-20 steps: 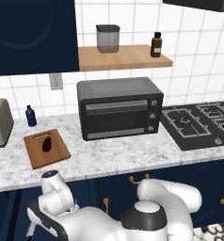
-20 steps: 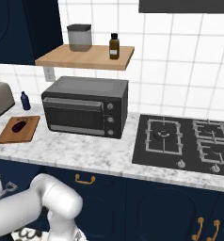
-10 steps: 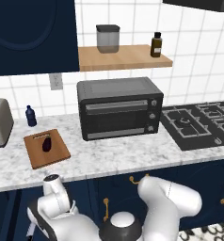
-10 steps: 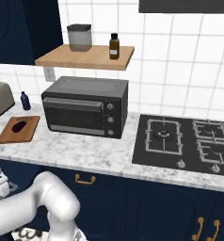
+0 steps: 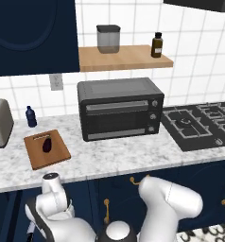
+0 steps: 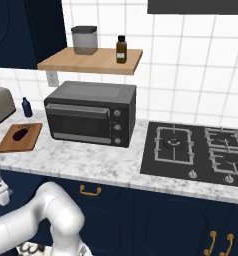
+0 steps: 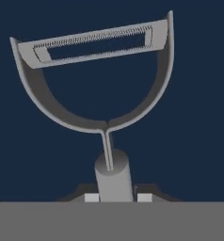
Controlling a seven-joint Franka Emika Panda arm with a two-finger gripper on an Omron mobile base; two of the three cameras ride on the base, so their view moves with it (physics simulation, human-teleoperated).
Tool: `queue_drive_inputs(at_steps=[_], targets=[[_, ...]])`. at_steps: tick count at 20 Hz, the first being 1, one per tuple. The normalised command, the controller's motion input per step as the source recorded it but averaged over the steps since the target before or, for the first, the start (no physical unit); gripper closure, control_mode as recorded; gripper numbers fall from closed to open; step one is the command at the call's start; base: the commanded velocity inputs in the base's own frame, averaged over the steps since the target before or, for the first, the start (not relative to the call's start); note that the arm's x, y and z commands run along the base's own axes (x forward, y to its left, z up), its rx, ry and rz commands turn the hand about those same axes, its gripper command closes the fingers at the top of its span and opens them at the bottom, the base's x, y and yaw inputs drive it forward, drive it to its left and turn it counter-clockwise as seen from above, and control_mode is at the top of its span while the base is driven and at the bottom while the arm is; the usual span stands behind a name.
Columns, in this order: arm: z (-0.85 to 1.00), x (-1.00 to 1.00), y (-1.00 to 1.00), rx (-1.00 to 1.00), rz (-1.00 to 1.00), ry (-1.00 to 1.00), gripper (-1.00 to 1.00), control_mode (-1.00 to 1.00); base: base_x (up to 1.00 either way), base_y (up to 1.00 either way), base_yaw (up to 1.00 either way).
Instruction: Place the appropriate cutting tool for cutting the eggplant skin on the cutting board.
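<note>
**Op:** Fingers (image 7: 91, 197) sit at the bottom centre of the hand view, closed in tight on the handle of the peeler (image 7: 97, 80). I read the gripper (image 7: 115, 197) as clamped on it, handle rising straight from between the tips.

**Log:** Peeler orientation?

**Op:** Forked head fills the upper half of the hand view, blade bar slanting from upper left to upper right, against flat dark blue. In the left base view I see the wrist low at the lower left, in front of the navy cabinet fronts and below the counter (image 5: 109, 163) edge. Right base view puts the hand at the far left edge, lower half of frame.

**Log:** Board and eggplant?

**Op:** Cutting board (image 5: 55, 153) lies on the counter at left centre of the left base view, slot toward its far short edge. Eggplant (image 5: 47, 144) rests on it, near the middle. In the right base view the cutting board (image 6: 11, 142) is at the left, eggplant (image 6: 21, 133) on top.

**Log:** Neighbours?

**Op:** Toaster oven (image 5: 120, 108) to the right of the board, apart from it. Small blue bottle (image 5: 31, 116) behind the board by the wall. Toaster (image 5: 0, 124) at the left edge.
</note>
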Motion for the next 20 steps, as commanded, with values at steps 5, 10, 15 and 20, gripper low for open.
queue_drive_inputs(at_steps=[5, 10, 15, 20], targets=[[0.79, -0.65, -0.05, 0.02, -0.19, -0.18, 1.00, -1.00, 0.00, 0.00, 0.00], [1.00, -0.79, -0.03, 0.00, -0.27, -0.11, 1.00, -1.00, 0.00, 0.00, 0.00], [1.00, -0.27, 0.00, -0.10, -0.24, -0.21, 1.00, -1.00, 0.00, 0.00, 0.00], [1.00, 0.24, 0.00, -0.15, -0.21, -0.14, 1.00, -1.00, 0.00, 0.00, 0.00]])
